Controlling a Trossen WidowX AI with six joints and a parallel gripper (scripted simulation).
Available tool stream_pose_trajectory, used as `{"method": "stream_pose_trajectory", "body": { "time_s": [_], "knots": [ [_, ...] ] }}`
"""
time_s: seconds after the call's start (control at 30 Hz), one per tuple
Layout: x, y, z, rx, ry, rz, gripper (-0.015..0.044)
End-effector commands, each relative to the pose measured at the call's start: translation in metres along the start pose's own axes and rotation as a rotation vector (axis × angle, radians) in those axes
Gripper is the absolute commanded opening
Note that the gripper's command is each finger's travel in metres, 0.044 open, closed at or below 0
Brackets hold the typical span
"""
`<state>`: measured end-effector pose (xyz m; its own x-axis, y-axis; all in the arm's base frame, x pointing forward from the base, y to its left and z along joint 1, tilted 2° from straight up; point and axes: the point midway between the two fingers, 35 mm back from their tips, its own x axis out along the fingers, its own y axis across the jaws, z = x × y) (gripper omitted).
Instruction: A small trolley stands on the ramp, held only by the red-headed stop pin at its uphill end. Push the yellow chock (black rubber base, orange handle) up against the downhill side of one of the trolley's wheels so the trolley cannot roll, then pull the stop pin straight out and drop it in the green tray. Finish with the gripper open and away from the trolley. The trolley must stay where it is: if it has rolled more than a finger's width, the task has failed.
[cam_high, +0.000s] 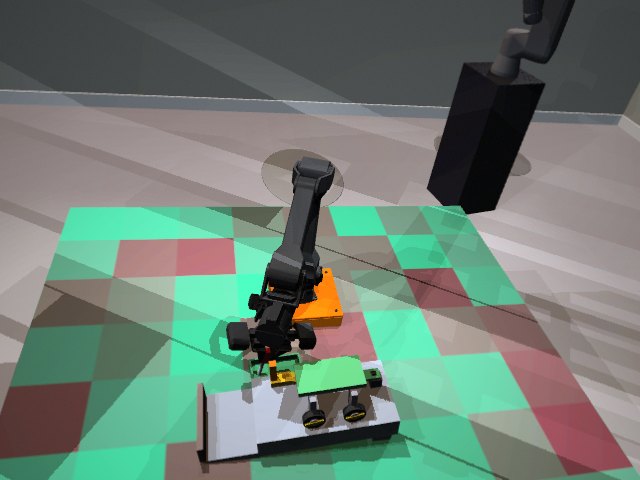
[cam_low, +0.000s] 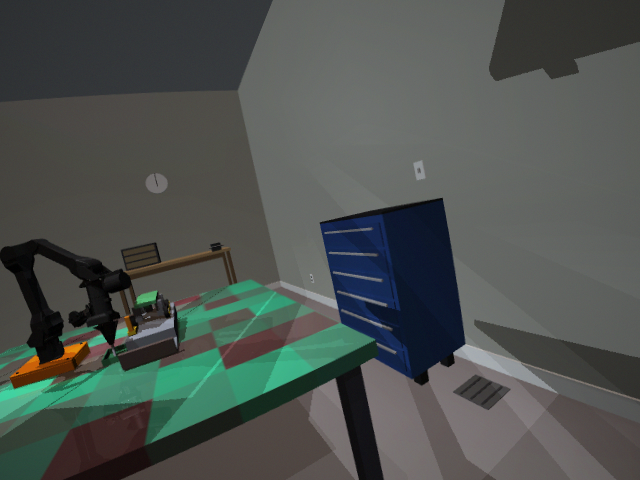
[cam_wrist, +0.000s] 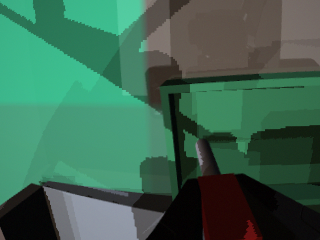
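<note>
My gripper (cam_high: 265, 351) (cam_low: 110, 342) (cam_wrist: 215, 186) is shut on the red head of the stop pin (cam_high: 261, 366) (cam_wrist: 207, 157). The pin's grey shaft points down over the left part of the green tray (cam_high: 251, 368) (cam_wrist: 169, 130), near its end wall. The trolley (cam_high: 330, 375) (cam_low: 147, 298) stands on the grey ramp (cam_high: 230, 423) (cam_low: 152, 336) (cam_wrist: 95, 215). The yellow chock (cam_high: 282, 378) (cam_low: 132, 329), with its orange handle upright, sits at the trolley's downhill end. The wheel beside it is hidden under the deck, so contact cannot be told.
A dark block (cam_high: 373, 377) with a hole stands at the trolley's uphill end. An upright end board (cam_high: 201, 426) closes the ramp's low end. The tray lies beside the ramp on the arm's side. The arm's orange base (cam_high: 320, 310) (cam_low: 51, 365) is behind the tray.
</note>
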<state>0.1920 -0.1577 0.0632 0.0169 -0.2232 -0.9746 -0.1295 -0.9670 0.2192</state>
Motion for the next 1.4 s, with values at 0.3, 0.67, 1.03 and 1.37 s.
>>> {"method": "stream_pose_trajectory", "body": {
  "time_s": [0.3,0.67,1.03,1.37],
  "knots": [
    [0.002,-0.008,0.0,-0.003,-0.002,0.002,0.019],
    [0.004,-0.016,0.0,-0.003,-0.002,0.001,0.019],
    [0.006,-0.024,0.0,-0.003,-0.002,0.0,0.019],
    [0.009,-0.031,-0.001,-0.003,-0.002,-0.001,0.019]
  ]
}}
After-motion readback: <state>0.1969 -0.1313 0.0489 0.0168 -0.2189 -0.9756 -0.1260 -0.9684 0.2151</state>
